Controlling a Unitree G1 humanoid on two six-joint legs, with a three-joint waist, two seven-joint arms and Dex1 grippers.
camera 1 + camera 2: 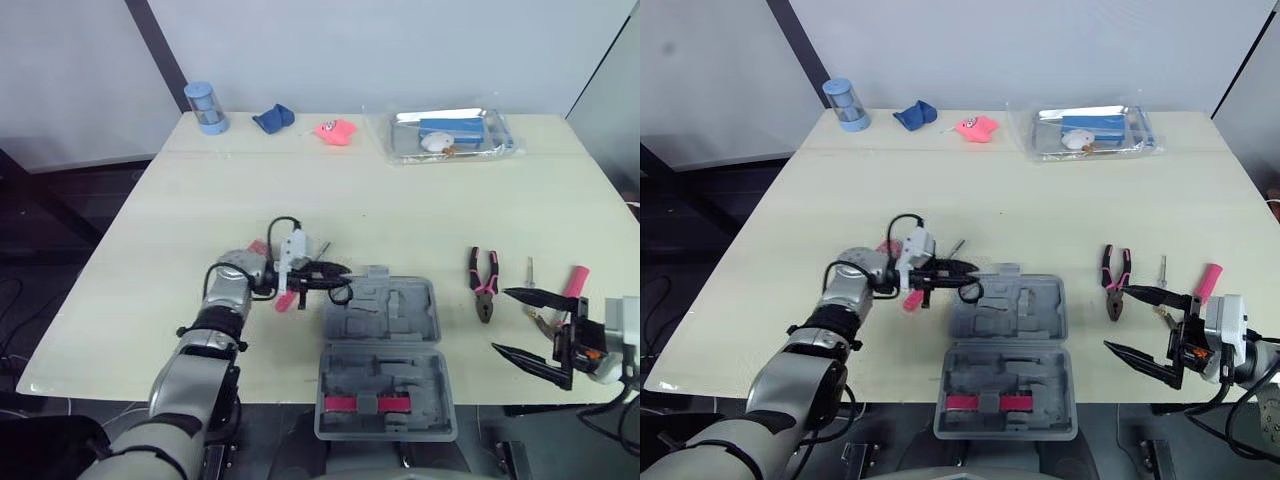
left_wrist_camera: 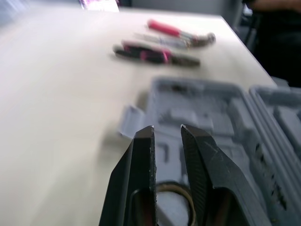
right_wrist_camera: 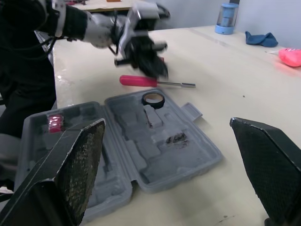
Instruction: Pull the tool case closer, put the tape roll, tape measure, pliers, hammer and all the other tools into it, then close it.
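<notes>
The grey tool case (image 1: pixel 385 335) lay open at the near middle of the surface (image 1: pixel 180 210), its lid half reaching the near edge. The black tape roll (image 3: pixel 153 99) sat inside the case, in the far left corner of the moulded half. The left gripper (image 2: pixel 167 131) hung over that corner, just above the roll. Its jaws were parted by a narrow gap, with nothing between the tips. A pink-handled screwdriver (image 3: pixel 150 81) lay on the surface just left of the case, beneath that gripper. The pliers (image 1: pixel 483 283) lay right of the case, apart from it, and the pink-handled hammer (image 1: pixel 568 290) lay further right, near the surface's right edge. The right gripper (image 1: pixel 502 320) hovered near the hammer with its jaws spread wide and empty. Along the far edge stood a blue cup (image 1: pixel 205 107), a blue cloth (image 1: pixel 272 119), a pink object (image 1: pixel 337 131) and a clear plastic tray (image 1: pixel 505 140).
</notes>
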